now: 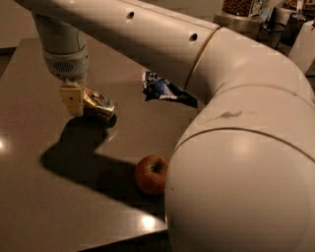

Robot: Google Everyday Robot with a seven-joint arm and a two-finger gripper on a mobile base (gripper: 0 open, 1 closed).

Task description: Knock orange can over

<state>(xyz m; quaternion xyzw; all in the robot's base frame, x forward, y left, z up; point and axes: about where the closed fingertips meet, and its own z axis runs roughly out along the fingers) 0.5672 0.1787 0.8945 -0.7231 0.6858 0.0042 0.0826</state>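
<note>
The orange can (pixel 99 104) lies tipped on its side on the dark table (pixel 34 197), left of the middle, its silver end pointing right. My gripper (pixel 74 102) hangs from the wrist at the upper left, low over the table and pressed against the can's left end. My large white arm crosses the whole view from the upper left to the lower right.
A red-yellow apple (pixel 151 173) rests near the front, partly behind my arm's elbow. A blue-and-white snack bag (pixel 161 89) lies at the back middle. The table's front edge (pixel 98 241) runs along the bottom. Jars and containers (pixel 241 7) stand at the top right.
</note>
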